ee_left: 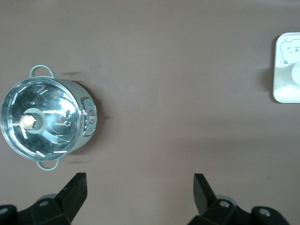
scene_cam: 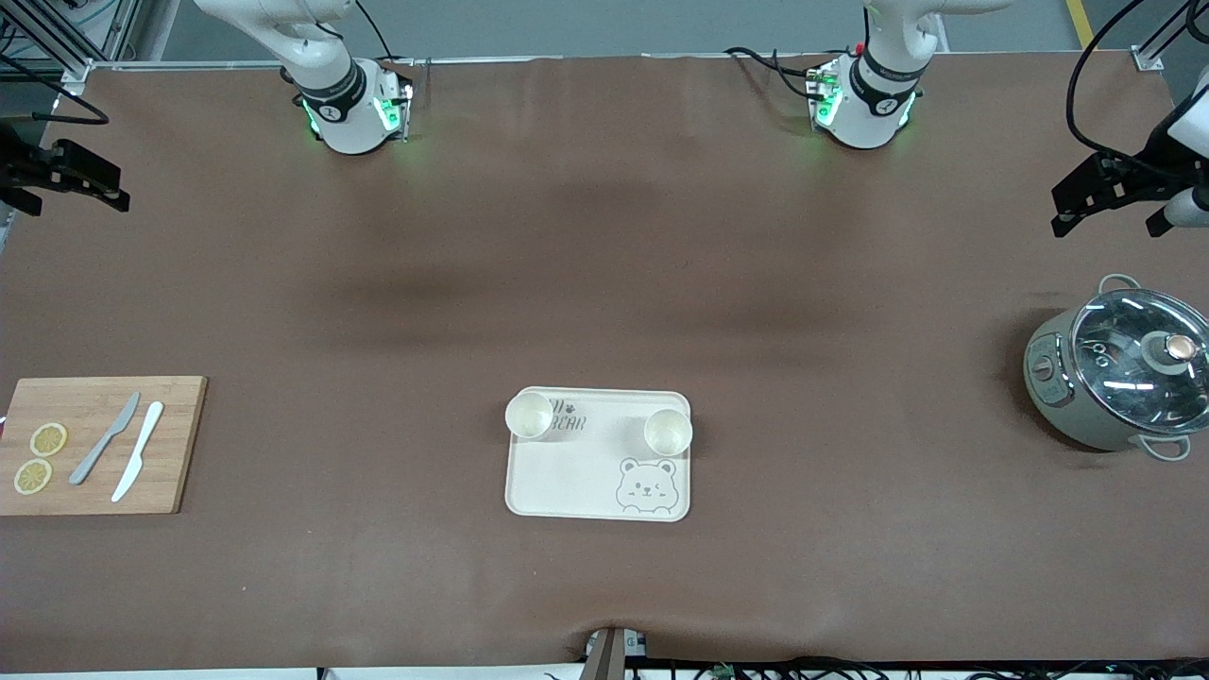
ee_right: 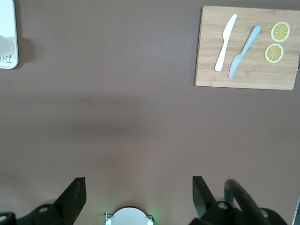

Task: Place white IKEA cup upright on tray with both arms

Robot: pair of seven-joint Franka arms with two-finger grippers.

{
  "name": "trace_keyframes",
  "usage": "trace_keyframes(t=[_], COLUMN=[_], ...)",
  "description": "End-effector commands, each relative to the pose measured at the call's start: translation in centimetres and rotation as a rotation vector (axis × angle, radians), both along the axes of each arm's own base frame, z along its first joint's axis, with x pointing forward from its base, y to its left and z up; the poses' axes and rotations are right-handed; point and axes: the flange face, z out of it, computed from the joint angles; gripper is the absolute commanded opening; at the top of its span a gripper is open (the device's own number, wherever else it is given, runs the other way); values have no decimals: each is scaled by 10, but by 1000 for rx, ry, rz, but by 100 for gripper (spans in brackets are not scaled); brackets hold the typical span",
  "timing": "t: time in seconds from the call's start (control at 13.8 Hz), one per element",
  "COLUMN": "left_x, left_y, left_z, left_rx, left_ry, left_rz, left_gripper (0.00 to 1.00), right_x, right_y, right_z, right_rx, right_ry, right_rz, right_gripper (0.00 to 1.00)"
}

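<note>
White cups: two upright on tray [scene_cam: 567, 472], centre-low in frame – one [scene_cam: 529, 415] at its upper-left corner, one [scene_cam: 668, 432] at its upper-right | right gripper [scene_cam: 71, 179] upper-left edge, fingers spread, empty | left gripper [scene_cam: 1100, 194] upper-right edge, fingers spread, empty | placement looks done, nothing left.

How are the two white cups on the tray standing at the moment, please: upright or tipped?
Upright: both cups show round open mouths facing up, and both stand on the tray, along its edge farther from the front camera.
</note>
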Motion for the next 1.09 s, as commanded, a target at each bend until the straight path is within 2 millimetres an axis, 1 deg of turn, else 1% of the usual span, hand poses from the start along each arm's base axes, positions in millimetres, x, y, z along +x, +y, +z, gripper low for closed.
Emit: trace_keyframes(t=[0.0, 0.22, 0.43, 0.65, 0.8, 0.94, 1.01], left_x=[-6, -6, -1, 1, -4, -8, -9], left_y=[-6, -10, -10, -8, -9, -9, -9], left_z=[-1, 1, 1, 7, 7, 18, 18], left_rx=[-37, -35, -36, -38, -34, -33, -33], left_ry=[31, 28, 28, 14, 44, 54, 61], left_rz=[-25, -34, -31, -22, -25, -24, -26], left_gripper=[100, 100, 100, 100, 100, 100, 100], right_x=[2, 1, 1, 1, 1, 1, 1], right_y=[1, 1, 1, 0, 0, 0, 0], right_z=[2, 2, 2, 2, 2, 2, 2], right_rx=[8, 8, 8, 8, 8, 8, 8], right_ry=[8, 8, 8, 8, 8, 8, 8], right_rz=[6, 4, 4, 4, 3, 4, 4], right_gripper=[100, 100, 100, 100, 100, 100, 100])
